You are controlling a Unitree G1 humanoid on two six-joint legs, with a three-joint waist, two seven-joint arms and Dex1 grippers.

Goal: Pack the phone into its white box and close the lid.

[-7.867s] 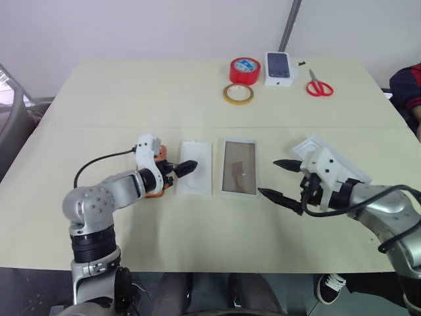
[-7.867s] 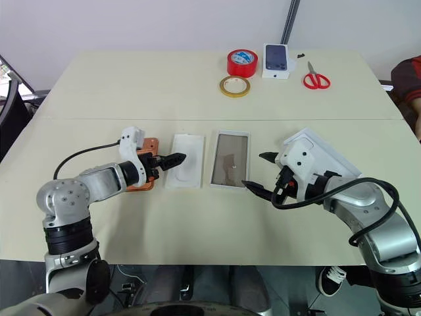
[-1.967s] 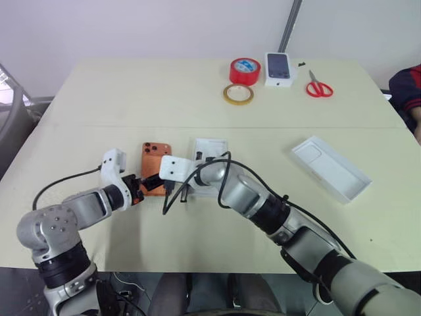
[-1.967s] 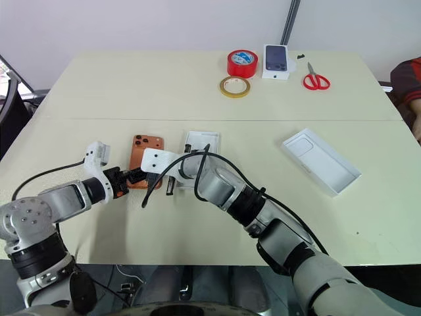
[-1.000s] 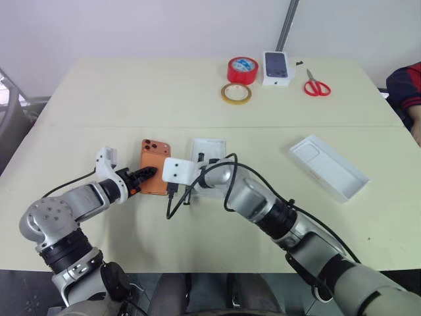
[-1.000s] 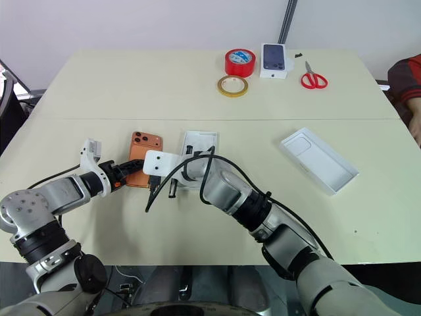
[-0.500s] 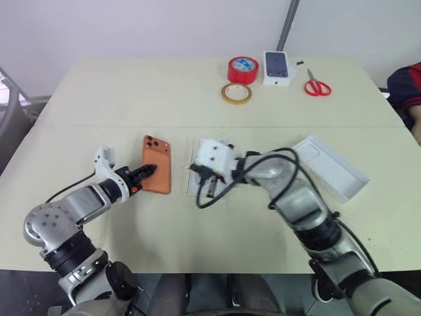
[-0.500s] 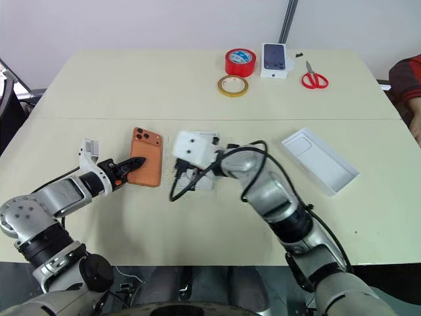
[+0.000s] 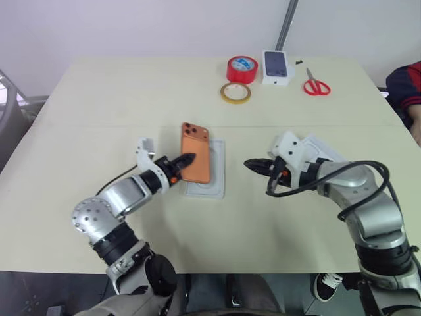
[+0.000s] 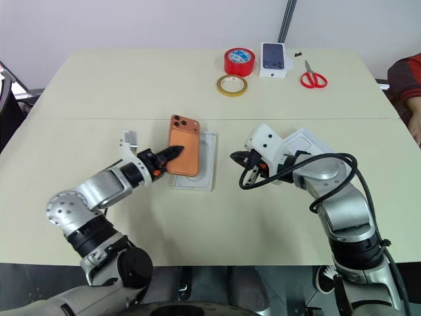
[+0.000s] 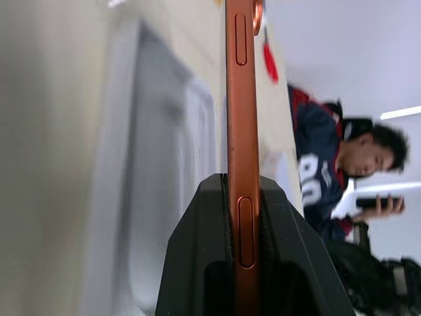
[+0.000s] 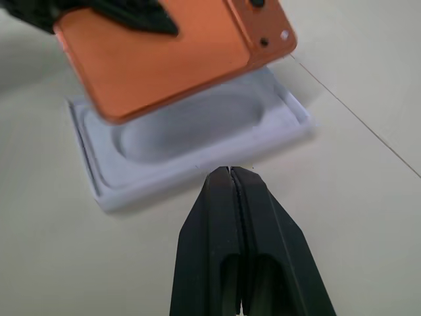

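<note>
Near the middle of the left eye view, the left jaws point(image 9: 185, 158) are closed on the left long edge of the phone point(image 9: 196, 160); the left wrist view shows its orange side point(image 11: 242, 125) pinched between the two black fingers point(image 11: 283, 217). The phone is held with its back up, the three dark lenses at its upper left corner, and it hangs over the left part of the open white box point(image 9: 212, 184) with an oval recess, which lies on the bench point(image 9: 131, 92). From the right wrist view the phone point(image 12: 171, 56) looks lifted a little above this box point(image 12: 197, 141), not lying in it. To the right of the box, the right jaws point(image 9: 252, 164) are fully closed and hold nothing; the tips point toward the box and stay apart from it. Behind the right wrist, at the right of the frame, lies the lid point(image 9: 322, 147), partly hidden by the arm. At the upper middle of the frame stand a red tape roll point(image 9: 243, 68), a yellowish tape ring point(image 9: 236, 93), a small white box with a phone picture point(image 9: 276, 66) and red scissors point(image 9: 316, 86). A person's sleeve point(image 9: 404, 89) is at the right edge.
</note>
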